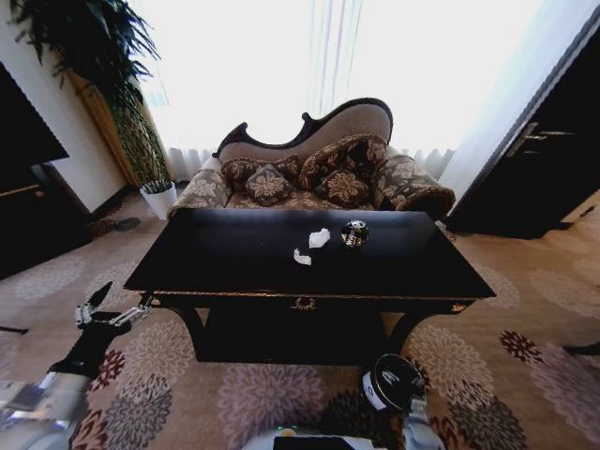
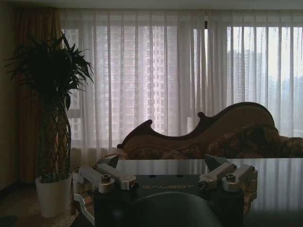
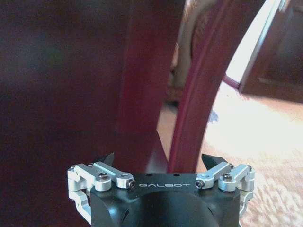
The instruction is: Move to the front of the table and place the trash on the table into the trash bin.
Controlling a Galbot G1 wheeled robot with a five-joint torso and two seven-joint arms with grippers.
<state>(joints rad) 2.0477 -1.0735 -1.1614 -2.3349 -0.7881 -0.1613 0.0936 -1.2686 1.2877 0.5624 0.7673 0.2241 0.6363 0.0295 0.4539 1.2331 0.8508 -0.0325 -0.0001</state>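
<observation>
Here, on the glossy black table (image 1: 234, 253) straight ahead of me, lie the pieces of trash: one white paper wad (image 1: 319, 238) near the middle, a second smaller wad (image 1: 302, 258) just in front of it toward me, and a small dark round black-and-white piece (image 1: 353, 233) beside the first wad on its right. The trash bin (image 1: 392, 382) stands on the patterned carpet (image 1: 506, 366) below the table's front edge, close to my right side. My left gripper (image 1: 111, 307) hangs low off the table's front left corner with its fingers spread apart, holding nothing. My right gripper (image 3: 158, 163) sits low by the table's curved leg (image 3: 194, 109), fingers likewise apart and empty. Behind the table stands an ornate sofa (image 1: 319, 169), with a potted plant (image 1: 157, 192) to its left.
</observation>
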